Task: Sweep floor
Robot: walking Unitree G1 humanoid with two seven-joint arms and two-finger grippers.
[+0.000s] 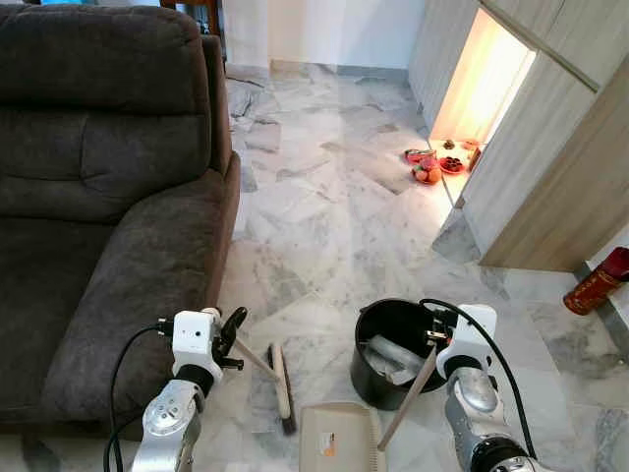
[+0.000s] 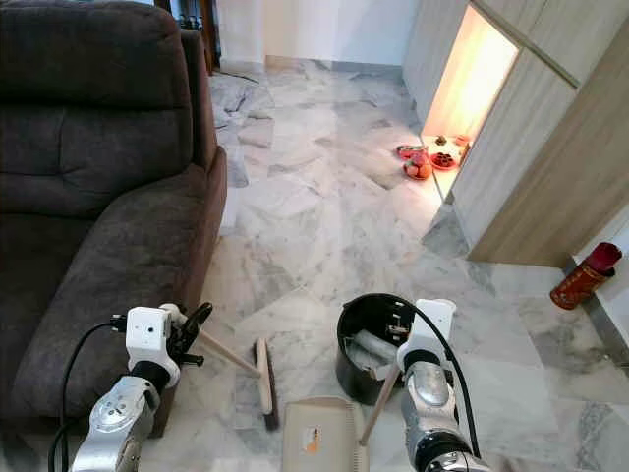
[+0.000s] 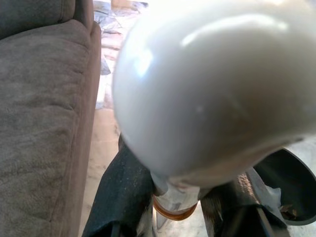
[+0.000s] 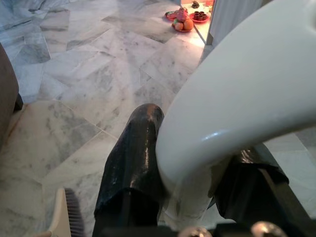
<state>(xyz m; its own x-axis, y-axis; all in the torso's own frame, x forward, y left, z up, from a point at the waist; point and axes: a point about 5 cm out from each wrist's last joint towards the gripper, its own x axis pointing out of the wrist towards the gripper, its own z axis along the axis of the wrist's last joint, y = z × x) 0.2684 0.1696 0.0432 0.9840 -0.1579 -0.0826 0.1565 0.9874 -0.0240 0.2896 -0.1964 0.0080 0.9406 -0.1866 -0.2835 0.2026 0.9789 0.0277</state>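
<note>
Left hand (image 1: 233, 339) closed on the broom (image 1: 282, 382) handle — brush head on the marble floor (image 1: 324, 226) just beyond it. Right hand (image 1: 439, 346) grips the dustpan (image 1: 339, 440) handle — pan between both hands, black bin (image 1: 391, 349) just by the right hand's inner side.

One broom (image 1: 283, 385), one dustpan (image 1: 339, 439); one bucket (image 1: 371, 366), one sofa (image 1: 108, 216)

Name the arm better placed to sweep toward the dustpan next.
Left. The left gripper is shut on the broom handle, its brush head on the floor right beside the dustpan. The right gripper holds the dustpan's handle.
</note>
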